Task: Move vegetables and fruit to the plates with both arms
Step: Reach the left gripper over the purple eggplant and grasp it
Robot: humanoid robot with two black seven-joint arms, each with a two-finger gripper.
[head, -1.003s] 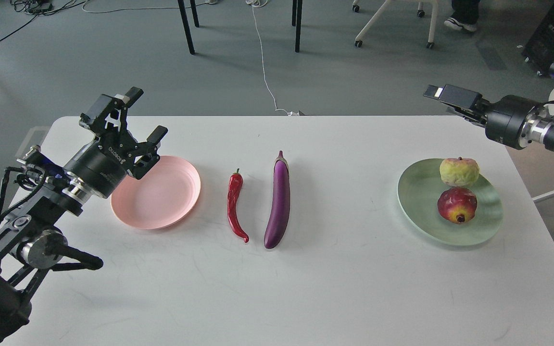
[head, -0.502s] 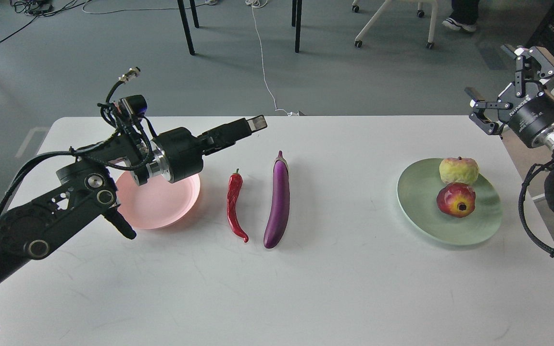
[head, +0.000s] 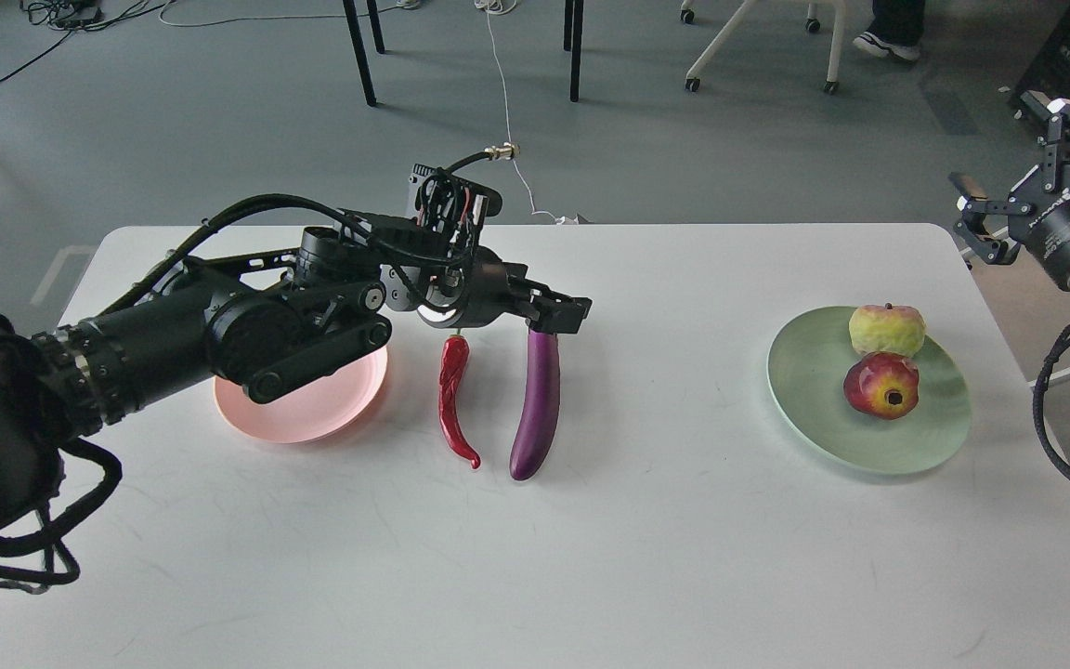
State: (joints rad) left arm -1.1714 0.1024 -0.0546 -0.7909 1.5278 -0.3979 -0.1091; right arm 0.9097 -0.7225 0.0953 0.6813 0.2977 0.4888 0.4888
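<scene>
On the white bench the fruit half of the task appears finished: the yellow-green fruit and the dark red fruit are both seen on the mint green plate, touching each other. The pink plate is bare where it shows, though much of it is covered by the left arm.

The vegetables are not yet moved. The red chili and the purple eggplant lie side by side on the bench between the two plates, near but not touching, stems pointing away from the robot.

The step in hand is judged to be the reach for the eggplant. The left claw is stretched low across the pink plate and sits over the eggplant's stem end, which it hides. It is seen side-on and dark, its fingers spread, but whether the eggplant is touched cannot be told. The right claw is held clear beyond the bench's far right corner, fingers spread and nothing between them.

Next, a firm pinch across the eggplant's narrow end is called for, then a lift and a carry leftward to the pink plate. The glossy, long body may slip or swing, and the chili just beside it could be knocked.
</scene>
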